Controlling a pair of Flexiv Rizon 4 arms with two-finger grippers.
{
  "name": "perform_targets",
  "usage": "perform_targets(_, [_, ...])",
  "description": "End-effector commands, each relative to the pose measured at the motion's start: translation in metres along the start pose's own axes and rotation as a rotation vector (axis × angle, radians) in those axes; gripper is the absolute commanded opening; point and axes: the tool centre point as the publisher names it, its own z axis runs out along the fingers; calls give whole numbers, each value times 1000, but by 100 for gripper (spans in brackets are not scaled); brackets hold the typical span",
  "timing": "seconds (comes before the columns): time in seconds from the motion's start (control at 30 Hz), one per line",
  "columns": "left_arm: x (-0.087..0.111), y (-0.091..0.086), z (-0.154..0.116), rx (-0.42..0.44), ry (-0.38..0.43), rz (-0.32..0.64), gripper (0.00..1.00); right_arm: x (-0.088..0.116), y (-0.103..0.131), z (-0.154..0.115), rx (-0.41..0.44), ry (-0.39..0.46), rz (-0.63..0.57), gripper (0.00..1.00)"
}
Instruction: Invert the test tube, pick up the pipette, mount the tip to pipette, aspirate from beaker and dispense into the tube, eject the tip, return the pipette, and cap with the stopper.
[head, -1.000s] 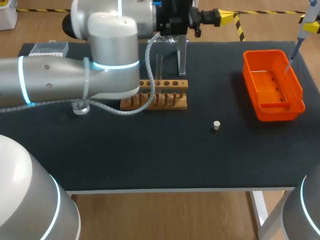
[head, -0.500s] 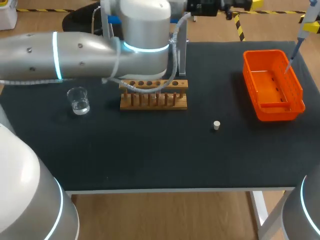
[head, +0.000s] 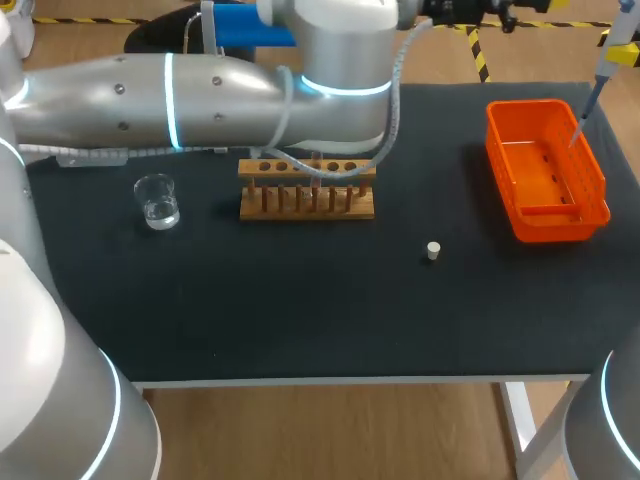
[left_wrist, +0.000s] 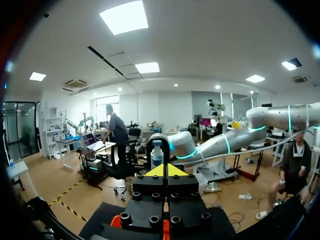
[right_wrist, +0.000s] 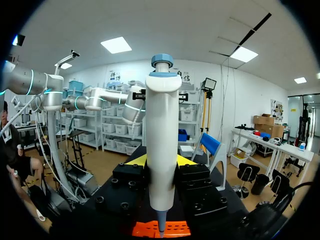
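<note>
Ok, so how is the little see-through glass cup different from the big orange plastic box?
The clear glass beaker is small and round; the orange plastic box is much bigger and rectangular. You can see through the beaker, but not through the box. The beaker holds a little clear liquid; the box shows none. Both stand open-topped on the black table.

Your matt black table (head: 300, 300) holds a bare wooden rack (head: 307, 203) and a glossy orange plastic bin (head: 555, 228). The white pipette (right_wrist: 161, 145) is smooth plastic, the beaker (head: 158, 202) clear glass.
</note>
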Motion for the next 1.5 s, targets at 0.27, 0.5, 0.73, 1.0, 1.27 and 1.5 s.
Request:
perform_targets(0.27, [-3, -6, 38, -42, -7, 35, 0, 1, 1, 0, 4, -1, 0, 0])
perform_targets(0.5, [-8, -14, 49, -22, -8, 65, 0, 1, 1, 0, 4, -1, 0, 0])
perform_targets(0.73, [-10, -15, 61, -10, -8, 67, 0, 1, 1, 0, 4, -1, 0, 0])
perform_targets(1.0, [-11, -12, 65, 3, -8, 45, 0, 1, 1, 0, 4, -1, 0, 0])
perform_targets(1.27, [-12, -9, 70, 3, -4, 31, 0, 1, 1, 0, 4, -1, 0, 0])
perform_targets(1.5, [-13, -5, 75, -2, 11, 32, 0, 1, 1, 0, 4, -1, 0, 0])
